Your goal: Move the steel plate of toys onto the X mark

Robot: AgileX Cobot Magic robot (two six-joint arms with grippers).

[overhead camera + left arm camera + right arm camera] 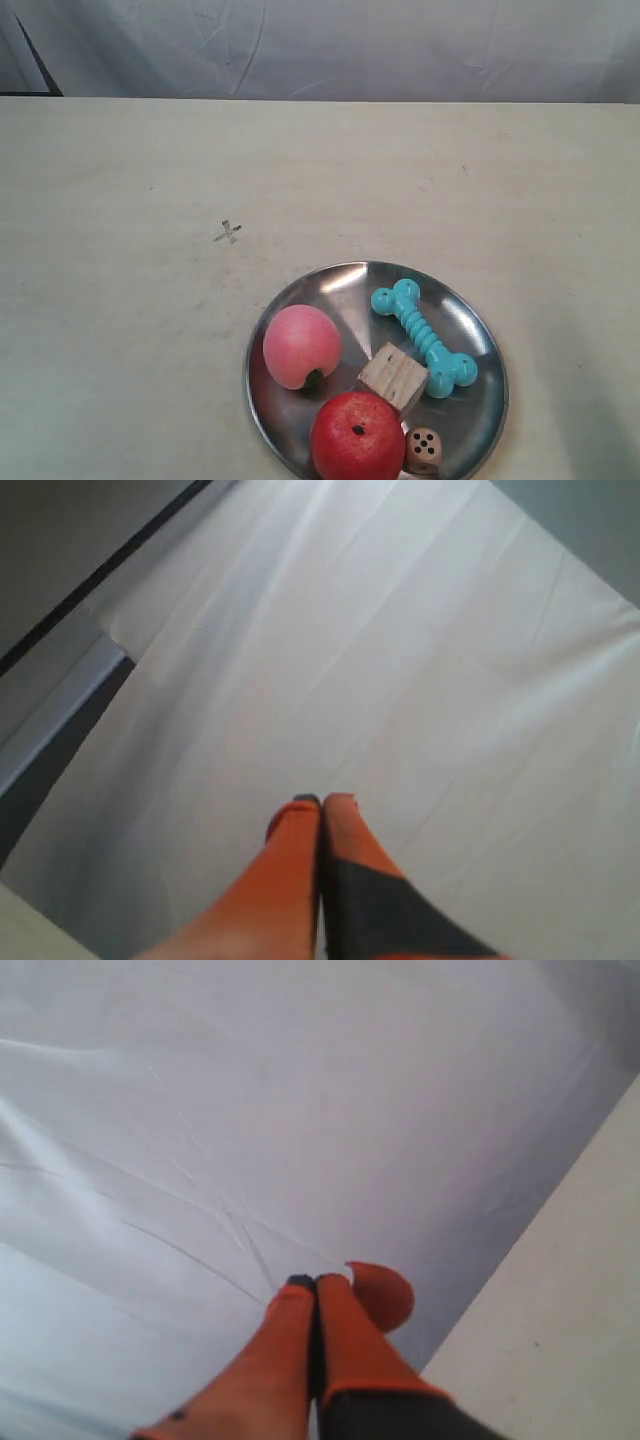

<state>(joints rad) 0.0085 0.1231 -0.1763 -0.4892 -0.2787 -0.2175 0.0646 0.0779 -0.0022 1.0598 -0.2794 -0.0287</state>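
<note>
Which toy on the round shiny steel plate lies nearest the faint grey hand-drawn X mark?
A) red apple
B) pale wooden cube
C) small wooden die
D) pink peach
D: the pink peach sits on the steel plate's side facing the X mark.

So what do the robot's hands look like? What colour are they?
The left hand has two long, flat orange fingers with little dark tips, and one finger wears a dark grey patch lower down. The right hand matches it: orange fingers, dark tips, plus a rounded orange tab beside one finger. No cables show in these pictures.
</note>
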